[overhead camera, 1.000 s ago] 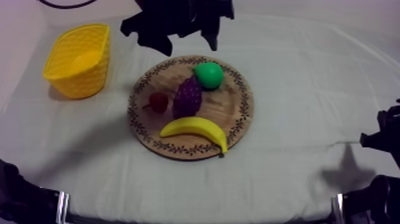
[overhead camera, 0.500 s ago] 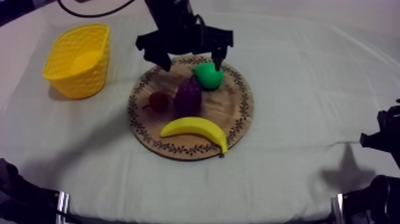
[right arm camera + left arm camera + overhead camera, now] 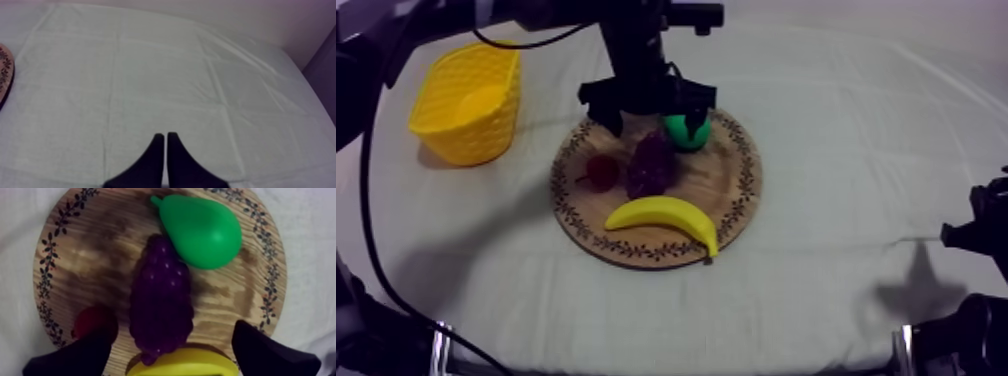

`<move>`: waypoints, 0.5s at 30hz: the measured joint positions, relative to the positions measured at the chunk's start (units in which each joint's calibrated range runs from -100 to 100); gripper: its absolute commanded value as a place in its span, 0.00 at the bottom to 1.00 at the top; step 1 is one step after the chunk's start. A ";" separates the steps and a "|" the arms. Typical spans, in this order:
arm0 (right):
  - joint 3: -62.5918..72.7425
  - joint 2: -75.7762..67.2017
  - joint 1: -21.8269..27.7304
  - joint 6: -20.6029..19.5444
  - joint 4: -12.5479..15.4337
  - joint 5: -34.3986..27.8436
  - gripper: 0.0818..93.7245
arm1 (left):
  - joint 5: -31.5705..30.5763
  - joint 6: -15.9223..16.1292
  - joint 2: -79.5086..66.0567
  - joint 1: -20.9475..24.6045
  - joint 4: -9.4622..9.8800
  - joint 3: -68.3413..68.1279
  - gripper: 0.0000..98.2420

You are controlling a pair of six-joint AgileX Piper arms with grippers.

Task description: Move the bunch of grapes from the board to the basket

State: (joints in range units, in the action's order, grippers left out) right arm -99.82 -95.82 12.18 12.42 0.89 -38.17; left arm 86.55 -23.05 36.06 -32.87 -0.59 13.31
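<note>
The purple bunch of grapes (image 3: pixel 652 163) lies mid-board on the round wooden board (image 3: pixel 738 196), between a green pear (image 3: pixel 688 130) and a small red fruit (image 3: pixel 602 172). My left gripper (image 3: pixel 648 108) hangs open just above the board's far side, one finger to each side of the grapes' far end. Seen from the left wrist, the grapes (image 3: pixel 161 300) lie lengthwise between my spread fingers (image 3: pixel 265 350), untouched, and the left gripper (image 3: pixel 172 335) holds nothing. The yellow basket (image 3: pixel 466 98) stands empty at the far left. My right gripper (image 3: pixel 165 136) is shut on nothing.
A banana (image 3: pixel 666 214) lies along the board's near rim, close to the grapes' near end, as the banana (image 3: pixel 180 365) under my left fingers also shows. The pear (image 3: pixel 202 230) touches the grapes' far end. My right arm (image 3: pixel 978 228) rests at the right edge over bare cloth.
My left arm has come down from the far side and forward over the board, its open fingers now straddling the grapes' far end. The fruit and my right arm have not moved.
</note>
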 measured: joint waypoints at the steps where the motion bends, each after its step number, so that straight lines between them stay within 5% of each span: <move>1: 0.00 0.00 0.00 0.00 0.00 0.00 0.00 | -0.10 0.14 0.78 0.08 0.00 0.31 0.93; 15: 0.00 0.00 0.00 0.00 0.00 0.00 0.00 | 0.28 2.04 7.69 0.49 -1.42 3.55 0.93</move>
State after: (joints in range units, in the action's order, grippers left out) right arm -99.82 -95.82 12.18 12.42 0.89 -38.17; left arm 86.83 -21.01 43.74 -32.38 -2.01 16.86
